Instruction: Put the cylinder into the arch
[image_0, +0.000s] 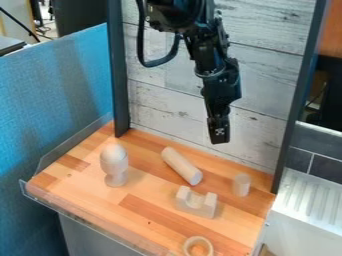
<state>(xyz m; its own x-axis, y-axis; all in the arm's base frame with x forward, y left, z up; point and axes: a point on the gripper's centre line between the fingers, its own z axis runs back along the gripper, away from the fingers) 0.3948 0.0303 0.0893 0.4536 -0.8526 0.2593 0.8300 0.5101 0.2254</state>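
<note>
On the wooden tabletop (100, 205), in the camera view, the arch (195, 202) sits with its curved notch facing up, bare of either cylinder. Just behind it, toward the plank wall (157, 105), the long cylinder (180, 165) lies on its side, slanting so that its nearer end points toward the arch without touching it. To the right of the arch and slightly farther back, the short cylinder (241, 185) stands upright. The turned wooden piece with a rounded top (114, 165) stands well to the left of the arch, and the ring (198, 246) lies in front of it, near the front edge. The black gripper (219, 136) hangs above and behind the arch, pointing down, apart from the pieces; whether its jaws are open or closed, I cannot tell.
</note>
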